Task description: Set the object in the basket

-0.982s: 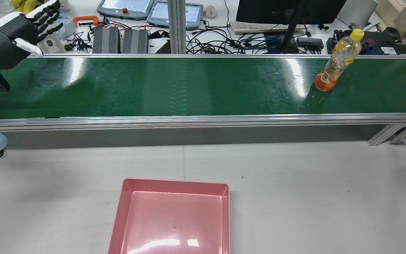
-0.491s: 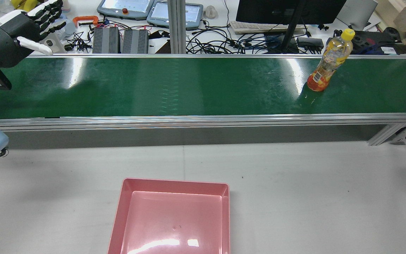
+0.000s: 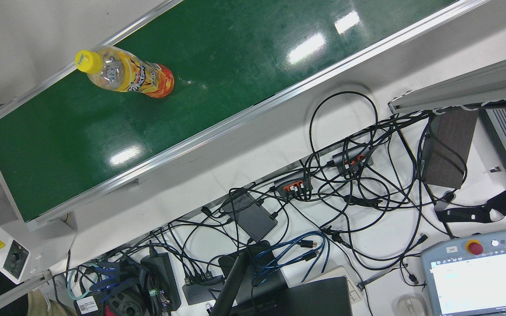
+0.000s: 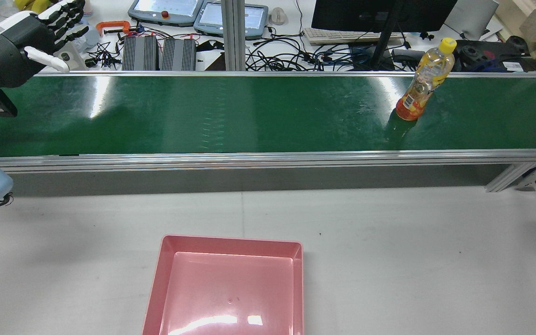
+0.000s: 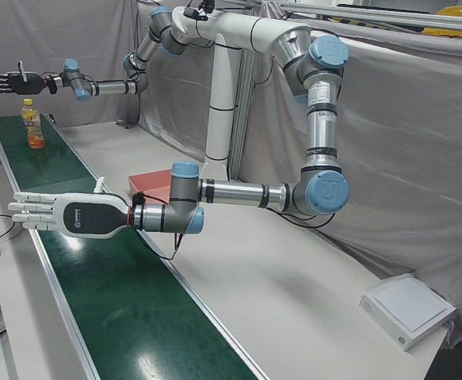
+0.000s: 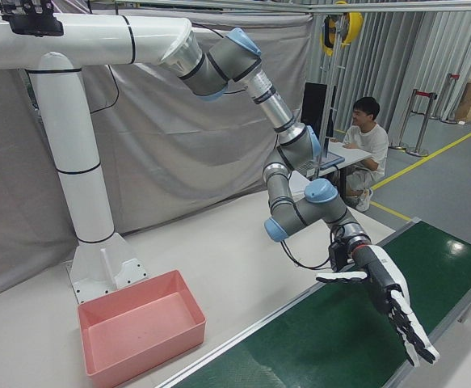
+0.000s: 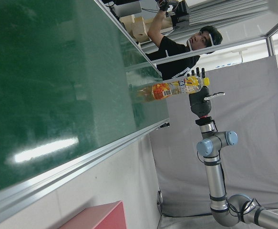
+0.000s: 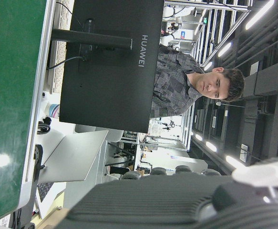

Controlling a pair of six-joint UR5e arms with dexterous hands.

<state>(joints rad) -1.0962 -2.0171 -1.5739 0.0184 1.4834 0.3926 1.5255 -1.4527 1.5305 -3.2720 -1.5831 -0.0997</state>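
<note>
One bottle (image 4: 422, 80) with a yellow cap stands upright on the green belt (image 4: 249, 114), toward its right end in the rear view, touched by neither hand. One pink basket (image 4: 227, 286) sits on the grey table (image 4: 412, 251) in front of the belt, well apart from the bottle. Two hands show: the left hand (image 4: 19, 46) hovers over the belt's far left end, fingers spread and holding nothing; the right hand (image 5: 5, 80) hangs beyond the bottle, fingers also apart.
</note>
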